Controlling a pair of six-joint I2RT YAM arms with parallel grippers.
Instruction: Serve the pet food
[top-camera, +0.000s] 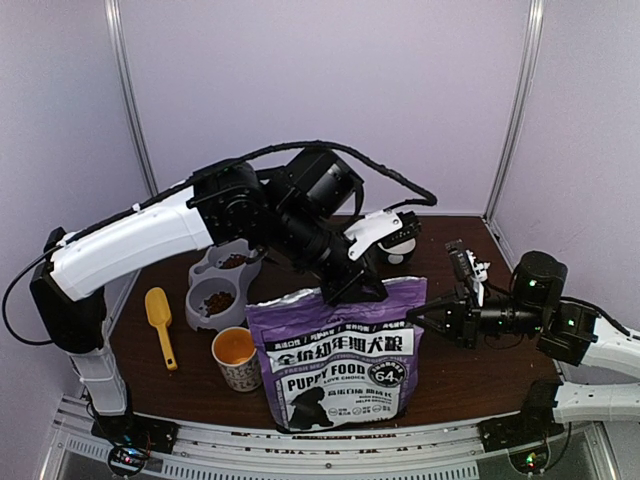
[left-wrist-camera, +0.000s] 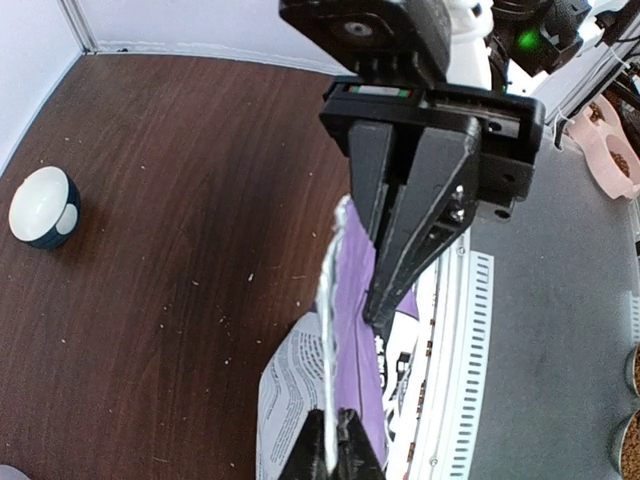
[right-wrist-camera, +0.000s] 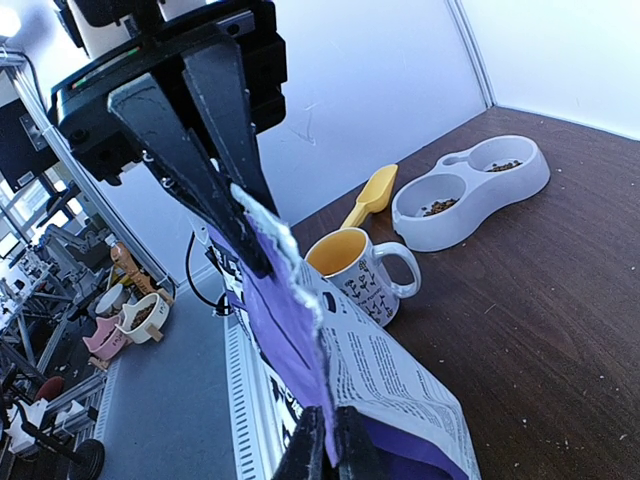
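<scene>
The purple puppy food bag (top-camera: 335, 360) stands upright near the table's front edge. My left gripper (top-camera: 358, 290) is shut on its torn top edge near the middle. My right gripper (top-camera: 413, 318) is shut on the top right corner. In the left wrist view my left gripper (left-wrist-camera: 330, 455) pinches the white edge of the bag (left-wrist-camera: 355, 300), with the right gripper (left-wrist-camera: 372, 280) further along it. The right wrist view shows my right gripper (right-wrist-camera: 330, 450) on the bag (right-wrist-camera: 270, 300), and the left gripper (right-wrist-camera: 265, 238) beyond. Brown pet food (top-camera: 233, 261) lies in the grey double bowl (top-camera: 200, 315).
An orange-lined patterned mug (top-camera: 236, 358) stands just left of the bag, with a yellow scoop (top-camera: 160, 320) further left. A small white and dark blue bowl (left-wrist-camera: 42, 205) sits at the back of the table. The metal rail (top-camera: 300, 450) runs along the front edge.
</scene>
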